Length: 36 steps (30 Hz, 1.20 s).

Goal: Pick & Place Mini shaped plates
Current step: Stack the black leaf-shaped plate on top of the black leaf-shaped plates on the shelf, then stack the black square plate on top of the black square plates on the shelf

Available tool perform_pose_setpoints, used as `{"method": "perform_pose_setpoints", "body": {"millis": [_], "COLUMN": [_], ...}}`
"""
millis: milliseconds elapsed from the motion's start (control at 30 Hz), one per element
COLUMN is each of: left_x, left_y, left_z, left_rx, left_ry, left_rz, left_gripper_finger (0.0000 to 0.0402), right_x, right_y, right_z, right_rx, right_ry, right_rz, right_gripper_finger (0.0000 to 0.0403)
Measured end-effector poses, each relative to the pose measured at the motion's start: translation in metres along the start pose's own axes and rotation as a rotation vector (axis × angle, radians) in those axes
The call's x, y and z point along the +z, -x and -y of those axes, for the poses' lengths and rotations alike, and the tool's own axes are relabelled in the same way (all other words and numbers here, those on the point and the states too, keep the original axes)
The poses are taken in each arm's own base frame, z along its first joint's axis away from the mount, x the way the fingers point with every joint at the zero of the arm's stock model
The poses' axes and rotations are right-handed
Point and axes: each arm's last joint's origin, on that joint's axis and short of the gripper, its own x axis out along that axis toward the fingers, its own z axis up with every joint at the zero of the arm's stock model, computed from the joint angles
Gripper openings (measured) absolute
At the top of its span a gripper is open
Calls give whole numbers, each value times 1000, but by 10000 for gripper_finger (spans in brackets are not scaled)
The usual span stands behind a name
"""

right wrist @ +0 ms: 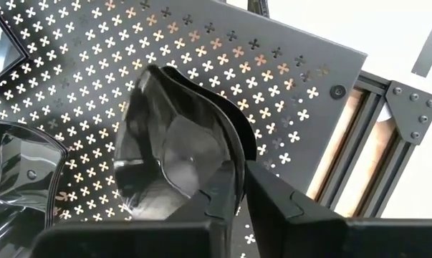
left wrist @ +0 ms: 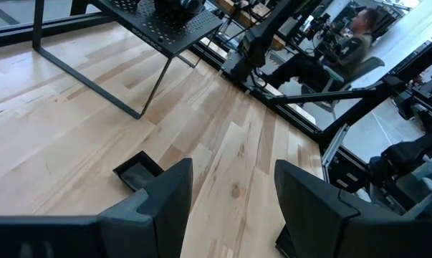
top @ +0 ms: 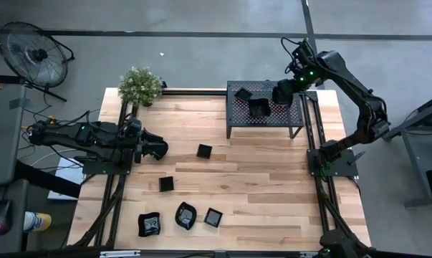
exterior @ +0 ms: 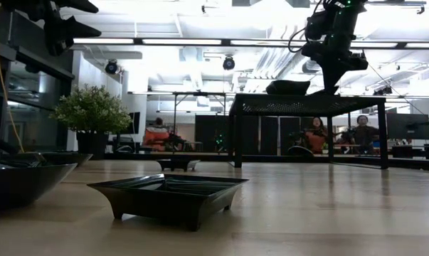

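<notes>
Several mini shaped plates, small, black and glossy, lie on the wooden table: a square one (top: pixel 204 150), another (top: pixel 165 183), and three near the front edge (top: pixel 185 215). Two more (top: pixel 258 107) (top: pixel 242 93) rest on the black perforated rack (top: pixel 301 107) at the far right. My right gripper (right wrist: pixel 241 179) points steeply down over the rack, shut on a wavy-rimmed plate (right wrist: pixel 173 150). My left gripper (top: pixel 160 148) waits open at the table's left, above the wood. One square plate (left wrist: pixel 137 172) lies just beyond its fingers. My right gripper has the wavy-rimmed plate's raised rim (right wrist: pixel 230 154) in the narrow gap between its two fingers, one finger inside the dish and one outside. The fingers come from above, slanting down. The plate is tilted over the rack top (right wrist: pixel 287 79); whether it is clear of the rack I cannot tell.
A potted plant (top: pixel 140 86) stands at the table's far left corner. The rack stands on thin legs with open room beneath it (exterior: pixel 306 135). Bare wood lies between the rack and the near plates. People sit beyond the table (exterior: pixel 317 131).
</notes>
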Motion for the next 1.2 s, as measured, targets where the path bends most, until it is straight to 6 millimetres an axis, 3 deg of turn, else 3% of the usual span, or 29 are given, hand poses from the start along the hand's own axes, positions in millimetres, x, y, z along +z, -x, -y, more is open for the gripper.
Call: {"method": "perform_pose_setpoints", "body": {"millis": [300,733,1200], "left_x": [0,0,0], "left_y": [0,0,0], "left_z": [0,0,0], "left_rx": [0,0,0], "left_ry": [0,4,6], "left_rz": [0,1,1], "left_gripper_finger": [195,195,195], "right_x": [0,-3,-37], "right_y": [0,2,53], "right_z": [0,2,4], "right_rx": [-2,-36,28], "right_ry": [-1,28,76], "right_rz": [0,-10,135], "right_gripper_finger": [39,103,88]}}
